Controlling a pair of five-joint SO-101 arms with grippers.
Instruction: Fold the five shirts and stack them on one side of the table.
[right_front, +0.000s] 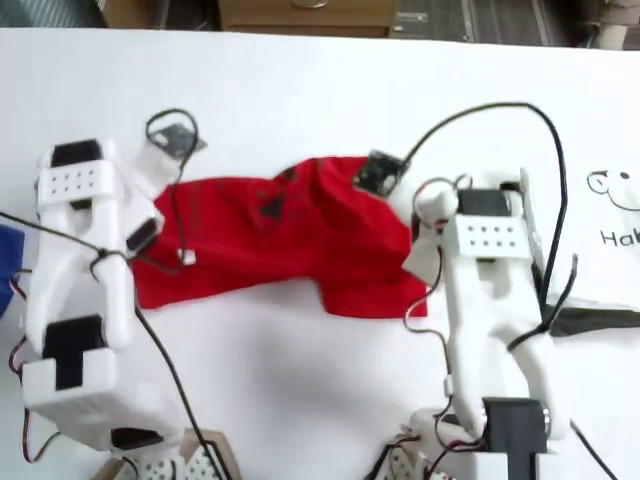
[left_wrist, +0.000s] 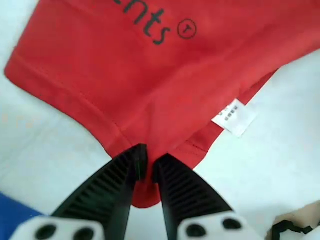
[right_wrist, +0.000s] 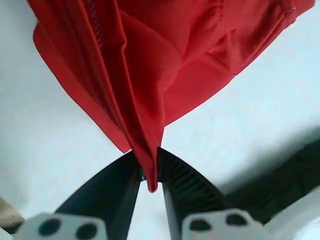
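A red shirt with dark print lies stretched across the middle of the white table, between the two arms. My left gripper is shut on the red shirt at a hemmed corner, near a small white label. In the high view this gripper sits at the shirt's left end. My right gripper is shut on a bunched fold of the red shirt; in the high view it is at the shirt's right end.
A blue cloth shows at the table's left edge, also in the left wrist view as blue cloth. Black cables loop over the table near both arms. A printed drawing marks the far right. Boxes stand beyond the far edge.
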